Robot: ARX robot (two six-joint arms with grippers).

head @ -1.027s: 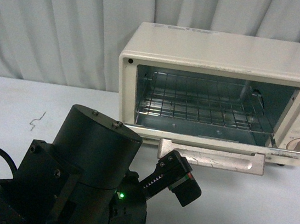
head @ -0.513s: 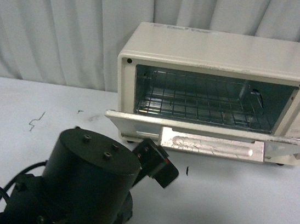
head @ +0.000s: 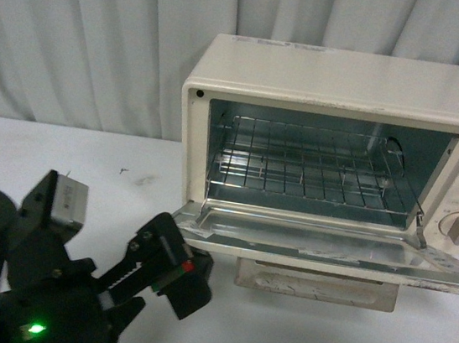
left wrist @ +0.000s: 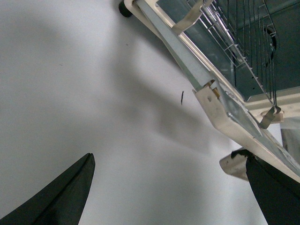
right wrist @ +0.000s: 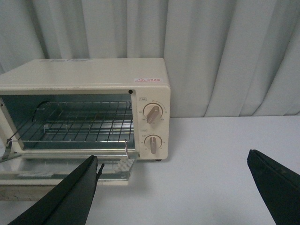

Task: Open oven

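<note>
The cream-white oven point(head: 343, 77) stands at the right of the table. Its drop-down door point(head: 329, 248) lies about level, and the bar handle point(head: 316, 286) hangs under its front edge. The wire rack point(head: 314, 174) shows inside. My left gripper point(head: 119, 237) is open and empty, low at the front left, just left of the door's corner. In the left wrist view the left gripper point(left wrist: 168, 197) hovers over bare table, with the door edge point(left wrist: 211, 93) and handle end point(left wrist: 233, 165) beside one finger. My right gripper point(right wrist: 171, 187) is open and empty, facing the oven point(right wrist: 93, 77) and its two knobs point(right wrist: 152, 114).
The white table point(head: 45, 156) extends left of the oven and in front of it. A pleated grey curtain point(head: 87, 34) closes off the back. A small dark mark point(left wrist: 181, 97) lies on the table near the door.
The door has swung down from partly open to about level. My left gripper has drawn back, up and to the left, away from the handle.
</note>
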